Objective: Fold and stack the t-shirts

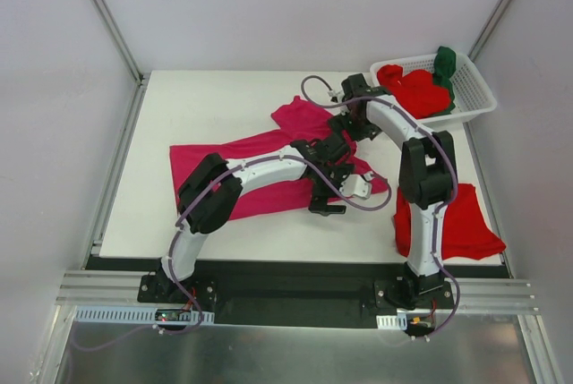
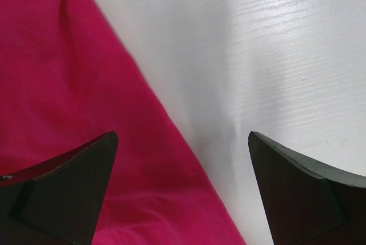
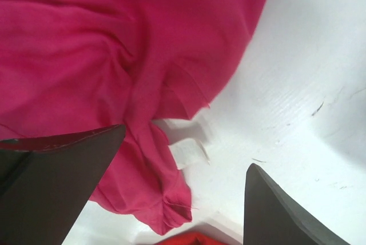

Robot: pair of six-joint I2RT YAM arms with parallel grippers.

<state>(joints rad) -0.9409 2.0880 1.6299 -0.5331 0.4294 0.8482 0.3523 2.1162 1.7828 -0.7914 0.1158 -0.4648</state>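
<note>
Magenta shirt (image 1: 260,169) lies spread across the middle of the white tabletop (image 1: 206,106), long axis left to right, with one part bunched toward the far side near the centre.

Left pincer (image 2: 182,136) hangs over the near right part of that shirt. Jaws are wide apart and hold nothing. One finger is above the cloth, the other above bare tabletop, and the straight shirt edge runs between them.

Right pincer (image 3: 186,148) is also spread wide with nothing in it. It sits over a crumpled, gathered end of the same shirt. A small white strip (image 3: 184,155) shows at the hem there, probably a label, though the close view does not settle it.

Flattened red shirt (image 1: 466,223) lies at the near right corner of the tabletop, partly hidden behind the right arm.

White slotted basket (image 1: 474,98) is at the far right corner. In it a crumpled red shirt (image 1: 416,89) is heaped, and a green shirt (image 1: 445,66) sits at its far side against the rim.
</note>
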